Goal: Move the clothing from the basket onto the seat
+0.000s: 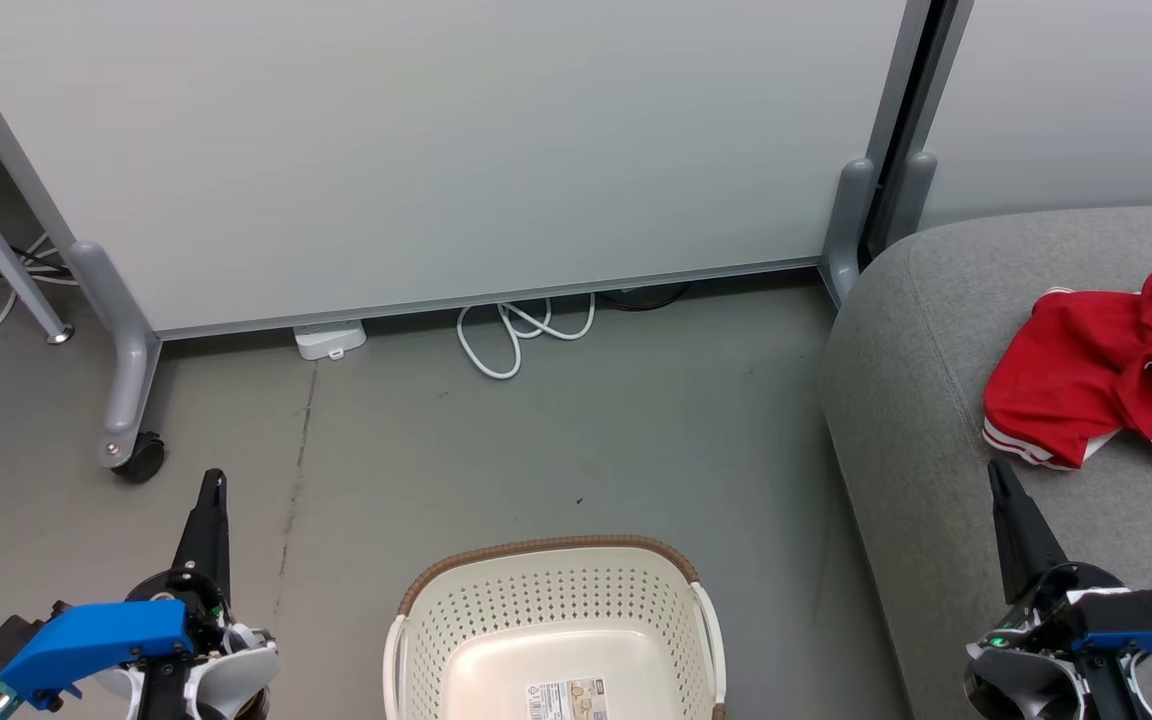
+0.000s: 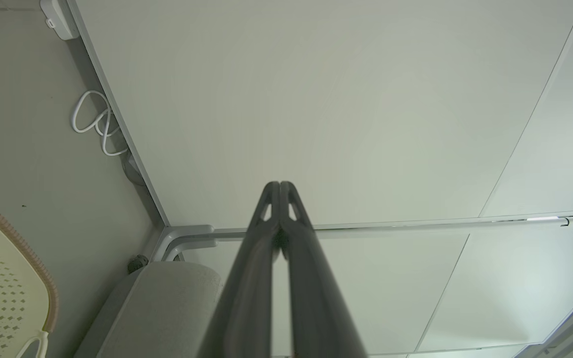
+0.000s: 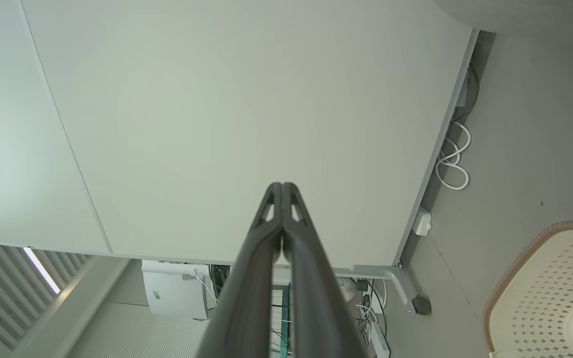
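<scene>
Red clothing (image 1: 1101, 370) heaped on grey seat (image 1: 906, 420), crumpled, white stripe trim along lower edge. Basket (image 1: 546, 548) on floor, well apart from heap; visible bottom bare but for label (image 1: 566, 698). Left gripper (image 1: 213, 490): fingers pressed together, nothing between. Right gripper (image 1: 996, 475), near heap: fingers likewise pressed together, empty. Fabric looks light and limp, likely to sag and drape. Best hold: pinch raised fold or bunched ridge, not flat hem. Task not done yet.
</scene>
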Available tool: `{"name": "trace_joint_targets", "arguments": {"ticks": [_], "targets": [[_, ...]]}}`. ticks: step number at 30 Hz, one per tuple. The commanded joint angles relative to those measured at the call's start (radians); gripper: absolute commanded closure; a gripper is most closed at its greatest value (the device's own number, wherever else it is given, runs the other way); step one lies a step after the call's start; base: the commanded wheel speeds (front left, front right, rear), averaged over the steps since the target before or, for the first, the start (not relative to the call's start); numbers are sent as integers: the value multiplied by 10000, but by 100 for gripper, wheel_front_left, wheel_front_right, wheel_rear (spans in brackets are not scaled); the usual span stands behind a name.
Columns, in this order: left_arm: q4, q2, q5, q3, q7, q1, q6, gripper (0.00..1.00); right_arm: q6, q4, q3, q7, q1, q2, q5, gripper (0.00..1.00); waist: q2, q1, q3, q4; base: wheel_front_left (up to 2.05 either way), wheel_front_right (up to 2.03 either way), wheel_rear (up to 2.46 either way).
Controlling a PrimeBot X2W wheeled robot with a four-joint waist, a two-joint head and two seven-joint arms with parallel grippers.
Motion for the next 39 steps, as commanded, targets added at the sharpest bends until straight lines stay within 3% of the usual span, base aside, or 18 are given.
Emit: {"name": "trace_joint_targets", "arguments": {"ticks": [1,39], "targets": [[-60,-14,-181,45,71,-133,-89,100,7,-35,-27,47,-131,-59,211,100,0,-1,3,-6,0,0,0],[-72,-16,-306,60,112,-140,-92,100,7,-36,-31,65,-137,-59,353,100,0,-1,10,-17,0,0,0]]}}
